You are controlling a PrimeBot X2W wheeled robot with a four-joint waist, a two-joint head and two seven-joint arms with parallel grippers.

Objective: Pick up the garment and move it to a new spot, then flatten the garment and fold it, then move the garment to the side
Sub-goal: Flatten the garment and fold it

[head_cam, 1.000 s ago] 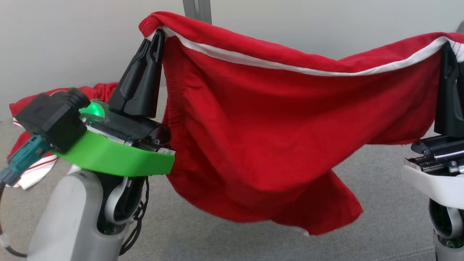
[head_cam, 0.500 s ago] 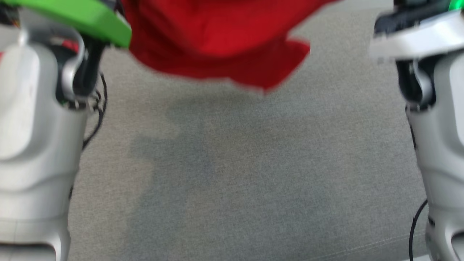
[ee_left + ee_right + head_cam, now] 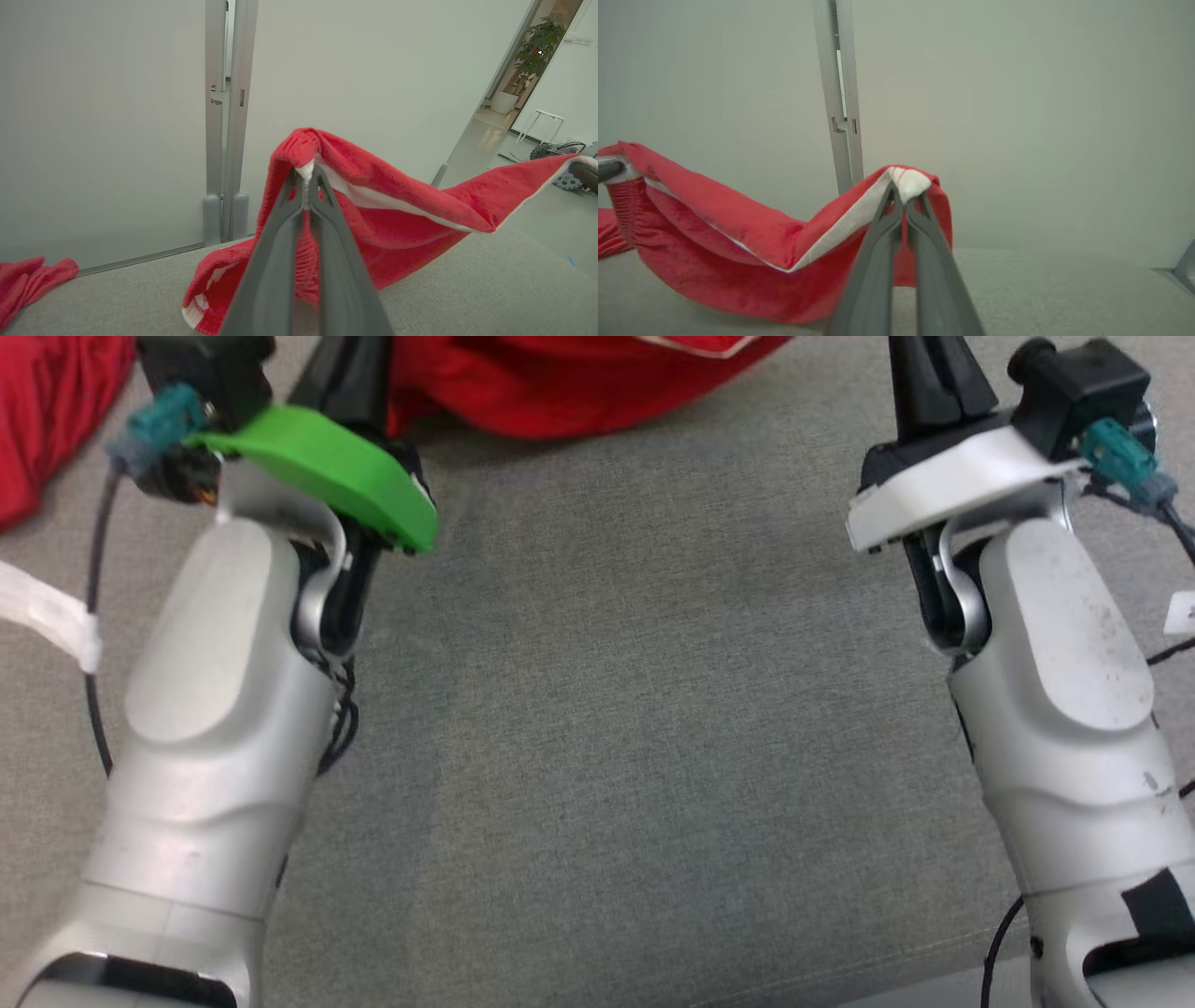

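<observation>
The garment (image 3: 397, 219) is red with a white band along its top edge. It hangs stretched between my two grippers. My left gripper (image 3: 306, 179) is shut on one end of that band. My right gripper (image 3: 903, 193) is shut on the other end, where the white trim bunches over its tips. The cloth sags in the middle, and its lower part (image 3: 714, 280) reaches the grey surface. In the head view the garment (image 3: 560, 383) lies along the top edge, between my two raised forearms.
The grey padded surface (image 3: 635, 709) spreads out in front of me, with a seam near its front edge. A second red cloth (image 3: 47, 411) lies bunched at the far left. Behind stands a pale wall with a grey door post (image 3: 229, 116).
The head camera has tipped down, so the view has shifted to the surface and forearms. Both grippers stay shut on the garment, whose lower part now lies on the surface.
</observation>
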